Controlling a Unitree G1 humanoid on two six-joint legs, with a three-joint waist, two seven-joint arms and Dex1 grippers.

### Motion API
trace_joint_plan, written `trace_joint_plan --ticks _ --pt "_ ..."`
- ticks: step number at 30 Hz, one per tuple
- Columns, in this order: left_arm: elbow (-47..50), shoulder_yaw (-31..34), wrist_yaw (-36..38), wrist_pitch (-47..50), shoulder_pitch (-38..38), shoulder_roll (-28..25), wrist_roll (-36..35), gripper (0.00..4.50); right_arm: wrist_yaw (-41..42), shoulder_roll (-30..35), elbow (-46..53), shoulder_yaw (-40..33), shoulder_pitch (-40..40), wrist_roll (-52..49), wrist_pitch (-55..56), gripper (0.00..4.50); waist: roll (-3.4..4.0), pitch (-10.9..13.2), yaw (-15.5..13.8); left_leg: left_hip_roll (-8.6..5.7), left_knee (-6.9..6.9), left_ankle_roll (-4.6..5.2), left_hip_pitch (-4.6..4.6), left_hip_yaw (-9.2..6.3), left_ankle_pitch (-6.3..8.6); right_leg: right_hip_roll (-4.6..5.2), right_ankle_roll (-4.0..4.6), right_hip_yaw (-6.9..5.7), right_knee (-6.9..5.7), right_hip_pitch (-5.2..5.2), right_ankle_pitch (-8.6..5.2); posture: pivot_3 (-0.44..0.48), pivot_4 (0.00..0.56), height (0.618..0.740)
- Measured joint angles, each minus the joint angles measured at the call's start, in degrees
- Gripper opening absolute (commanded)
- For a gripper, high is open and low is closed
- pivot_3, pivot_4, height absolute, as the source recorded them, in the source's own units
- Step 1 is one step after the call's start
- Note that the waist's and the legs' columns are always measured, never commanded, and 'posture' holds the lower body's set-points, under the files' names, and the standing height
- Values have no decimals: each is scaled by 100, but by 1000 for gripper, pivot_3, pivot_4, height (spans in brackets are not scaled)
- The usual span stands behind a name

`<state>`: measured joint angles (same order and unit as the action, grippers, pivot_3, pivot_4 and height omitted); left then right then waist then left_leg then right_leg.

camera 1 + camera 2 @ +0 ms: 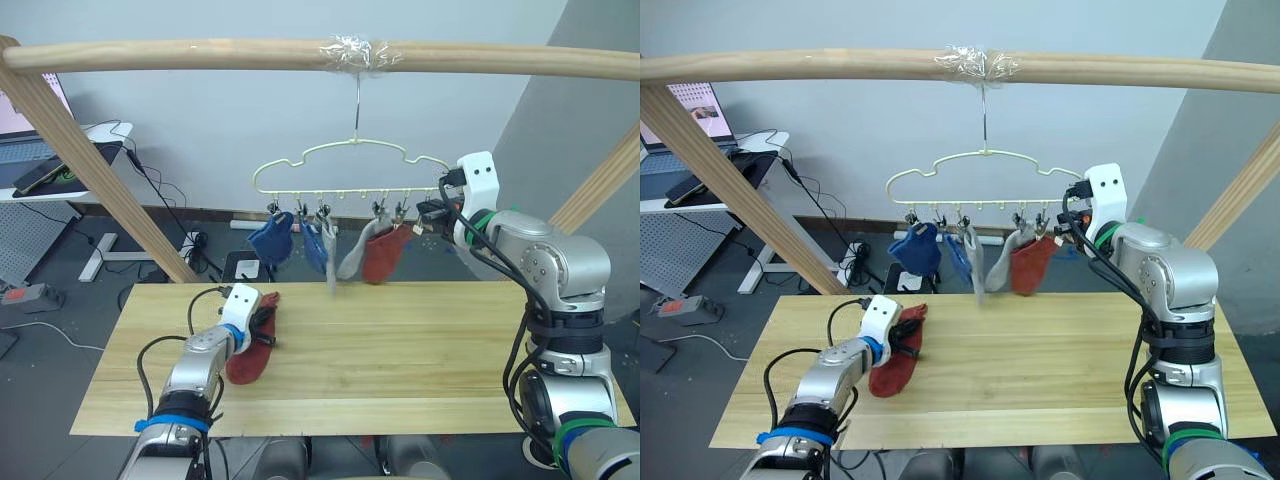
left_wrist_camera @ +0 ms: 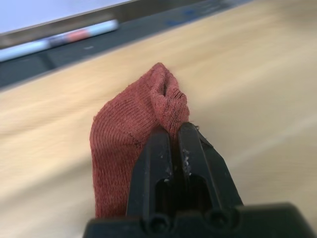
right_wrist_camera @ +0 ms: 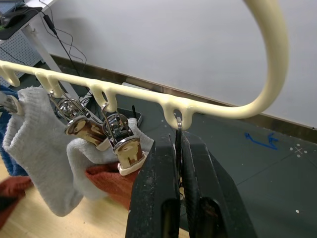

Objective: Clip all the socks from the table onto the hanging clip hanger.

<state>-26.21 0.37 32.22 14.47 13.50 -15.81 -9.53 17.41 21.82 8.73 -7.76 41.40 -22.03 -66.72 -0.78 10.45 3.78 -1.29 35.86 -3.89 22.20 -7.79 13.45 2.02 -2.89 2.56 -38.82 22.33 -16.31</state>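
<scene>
Rust-red knit sock (image 2: 129,129): pinched at cuff by left gripper (image 2: 174,134), at left on light plank table (image 1: 420,350). Right gripper (image 3: 177,148) clamped on last grey clip of pale yellow-green wire hanger (image 1: 340,165). Step: final sock. Next: lift to held clip.

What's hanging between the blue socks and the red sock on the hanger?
Two light grey socks hang clipped between the blue socks and the hanging red sock on the clip hanger, seen in the eye views.

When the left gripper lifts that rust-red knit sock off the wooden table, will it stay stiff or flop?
The rust-red knit sock will likely flop: it already bunches at the left gripper. Probably light, like the hung socks draping limp. The ribbed knit looks unlikely to slip.
</scene>
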Motion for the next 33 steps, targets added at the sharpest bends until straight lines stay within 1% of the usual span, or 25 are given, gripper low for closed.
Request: trace_joint_plan --ticks 2,3,4,6,7,8,9,10,12,16,18,24,28,33 --pt "424 -21 164 34 -154 185 -211 16 -9 -18 -11 -116 66 -75 -178 0 -2 1 -5 1 1 0 7 -3 0 2 0 -3 0 4 0 -100 143 740" --pt "813 -13 258 114 -239 284 -413 16 -33 -70 -18 -291 135 -181 -422 0 -2 1 -5 3 2 0 16 -6 0 2 1 -5 0 9 0 -104 140 740" --pt "923 -13 284 133 -257 312 -461 16 -41 -86 -22 -338 161 -200 -490 0 -1 1 -5 3 3 0 19 -7 0 2 1 -5 -1 12 0 -114 134 740" --pt "1597 -56 448 168 -144 437 -752 16 -116 -130 -30 -529 318 -315 -810 0 0 -1 -15 0 4 -1 20 -4 -1 -1 1 -5 -3 16 1 -121 131 740" --pt "1907 -63 484 217 -239 472 -846 16 -193 -393 -46 -911 476 -404 -1291 0 1 -1 24 2 3 -1 22 4 -1 -2 1 1 -4 23 1 -124 129 740" --pt "2556 -284 538 229 -319 653 -955 16 -407 -742 -62 -1642 843 -451 -2108 0 6 -3 79 0 4 -1 34 3 -1 2 2 4 -8 30 1 -124 129 740" --pt "2918 -477 578 222 -307 771 -1006 16 -564 -882 -62 -1925 996 -519 -2383 0 5 -3 91 -1 8 -1 41 1 -1 2 2 0 -5 32 2 -128 128 740" --pt "3110 -638 600 216 -289 856 -1023 16 -696 -964 -62 -2050 1035 -610 -2479 0 6 -4 92 -2 8 -1 41 2 -1 2 2 1 -5 32 2 -131 126 740" --pt "3292 -909 607 158 -199 919 -957 16 -1013 -1176 -72 -2269 1038 -829 -2535 0 6 -4 108 -3 6 -1 41 3 -1 0 2 1 -7 35 2 -136 126 740" --pt "3320 -1241 530 -43 -31 1010 -703 16 -1727 -1346 -149 -2649 1055 -1362 -2534 0 9 -6 139 -3 8 1 40 7 -2 -4 2 5 -13 36 2 -140 130 740" --pt "3207 -1377 411 -258 181 1105 -470 16 -2141 -1441 -202 -2788 1113 -1697 -2534 0 9 -6 140 -3 12 2 40 10 -2 -5 2 6 -14 36 2 -140 130 740" --pt "2563 -1717 89 -1230 551 1090 441 16 -3234 -1558 -384 -3031 1129 -2644 -2534 0 11 -7 152 -3 11 4 40 10 -3 -8 2 9 -14 35 2 -153 140 740" --pt "2219 -1755 -49 -1507 674 1111 681 16 -3861 -1555 -507 -3134 1136 -3219 -2534 0 11 -6 183 -2 10 5 43 10 -3 -8 1 8 -13 36 2 -155 143 740" --pt "1970 -1744 -219 -1632 845 1231 763 16 -4481 -1484 -673 -3131 1145 -3909 -2534 0 11 -6 211 -3 12 6 46 9 -3 -8 1 7 -14 36 1 -156 145 740"
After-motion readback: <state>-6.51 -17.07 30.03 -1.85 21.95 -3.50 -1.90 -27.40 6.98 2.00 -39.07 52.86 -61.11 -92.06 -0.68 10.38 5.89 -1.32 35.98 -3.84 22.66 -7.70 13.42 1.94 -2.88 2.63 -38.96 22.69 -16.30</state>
